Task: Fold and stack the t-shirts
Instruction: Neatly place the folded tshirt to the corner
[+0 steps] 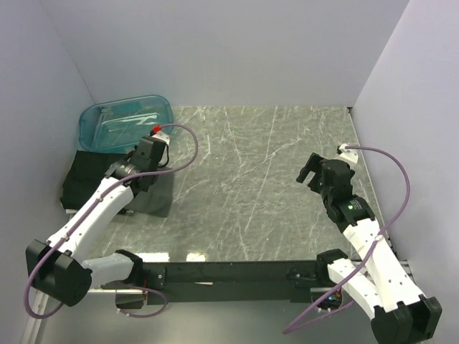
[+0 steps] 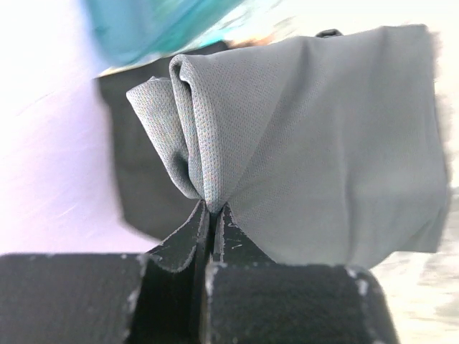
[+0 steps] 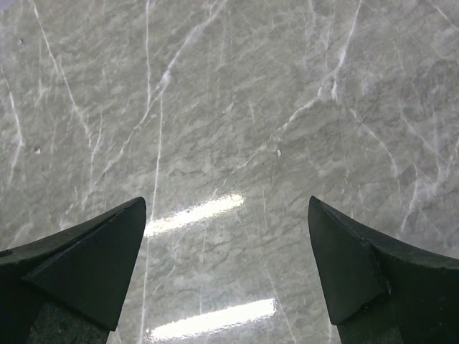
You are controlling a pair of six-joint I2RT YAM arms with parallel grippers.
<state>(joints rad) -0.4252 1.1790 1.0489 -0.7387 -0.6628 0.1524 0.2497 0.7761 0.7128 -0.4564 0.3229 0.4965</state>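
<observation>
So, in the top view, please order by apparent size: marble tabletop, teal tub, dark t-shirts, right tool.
Marble tabletop, largest.
Dark t-shirts and teal tub: nearly alike, and the left arm hides part of the shirts, so I do not rank them.
Right tool, smallest.

Translucent teal tub [image 1: 125, 123] seen at far left corner of table [image 1: 272, 186], rounded corners. Table top noted as grey-green marble, crossed by white veins. Bright light strips reflected near front edge. Plain white walls [image 1: 229, 50] set along left, far, right edges.
</observation>
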